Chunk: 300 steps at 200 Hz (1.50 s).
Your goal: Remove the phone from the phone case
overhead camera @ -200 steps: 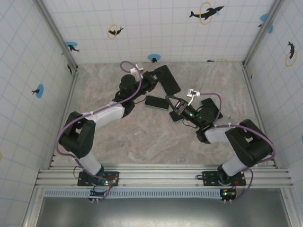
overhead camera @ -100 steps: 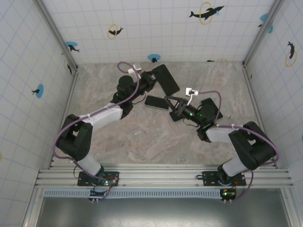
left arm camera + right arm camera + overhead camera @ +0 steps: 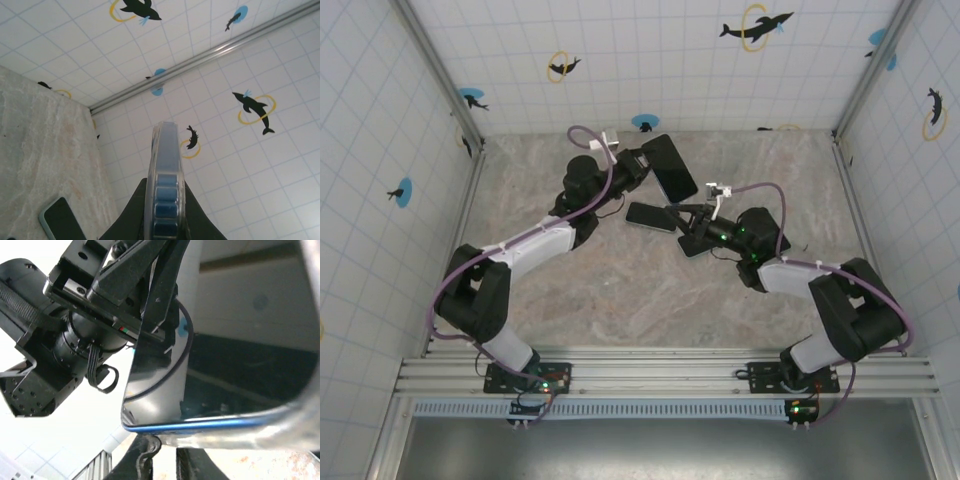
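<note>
Peel step: my left gripper (image 3: 165, 222) is clenched on the cased phone (image 3: 165, 165), held aloft; my right gripper (image 3: 161, 460) is at the phone's near corner, grip unclear, maybe pinching; next move calls for prying the case lip (image 3: 280, 432) off.

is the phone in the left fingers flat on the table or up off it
Up: phone clamped edge-on between the left fingers, wall behind it.

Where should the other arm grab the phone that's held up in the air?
Probably the free near end of the phone, away from the left gripper pinching its flat faces. It is a thin slab held in the air, so the right gripper, close on that side, could come from there and pinch across the faces at the clear case rim.
</note>
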Motion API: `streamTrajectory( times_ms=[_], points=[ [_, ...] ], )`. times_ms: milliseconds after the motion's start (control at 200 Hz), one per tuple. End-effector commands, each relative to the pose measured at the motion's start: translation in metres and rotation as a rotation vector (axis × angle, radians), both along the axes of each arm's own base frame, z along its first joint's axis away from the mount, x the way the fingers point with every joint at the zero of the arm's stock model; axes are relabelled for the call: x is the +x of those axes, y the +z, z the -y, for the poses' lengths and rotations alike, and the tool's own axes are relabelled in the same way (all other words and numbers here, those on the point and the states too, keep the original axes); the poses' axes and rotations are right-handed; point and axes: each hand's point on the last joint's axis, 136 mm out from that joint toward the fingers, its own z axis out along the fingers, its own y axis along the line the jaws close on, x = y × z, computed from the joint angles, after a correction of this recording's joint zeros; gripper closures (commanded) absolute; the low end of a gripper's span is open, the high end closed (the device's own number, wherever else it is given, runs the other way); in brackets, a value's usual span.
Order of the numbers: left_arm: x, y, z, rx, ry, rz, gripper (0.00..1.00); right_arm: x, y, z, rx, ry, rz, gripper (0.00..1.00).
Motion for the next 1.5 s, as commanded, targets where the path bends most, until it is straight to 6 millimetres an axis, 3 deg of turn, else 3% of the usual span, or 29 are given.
streamTrajectory(
  times_ms=[0,220,475,541,836,1496],
  points=[
    [-0.028,0.039,0.003,0.007,-0.136,0.144,1.0,0.021,0.003,0.023,-0.049,-0.115,0.048,0.72],
    [-0.031,0.044,0.004,0.115,-0.27,0.346,1.0,-0.005,-0.014,0.022,-0.237,0.033,0.168,0.54],
    [-0.045,0.039,0.003,0.217,-0.431,0.552,1.0,-0.029,-0.028,0.02,-0.409,0.213,0.314,0.51],
    [-0.057,0.038,0.004,0.223,-0.499,0.631,1.0,-0.034,-0.03,0.019,-0.427,0.258,0.339,0.51],
    [-0.079,0.031,0.003,0.25,-0.611,0.724,1.0,-0.04,-0.024,0.002,-0.457,0.336,0.45,0.62],
    [-0.09,0.026,-0.002,0.233,-0.64,0.656,1.0,-0.037,-0.019,-0.013,-0.477,0.36,0.496,0.87]
  ],
)
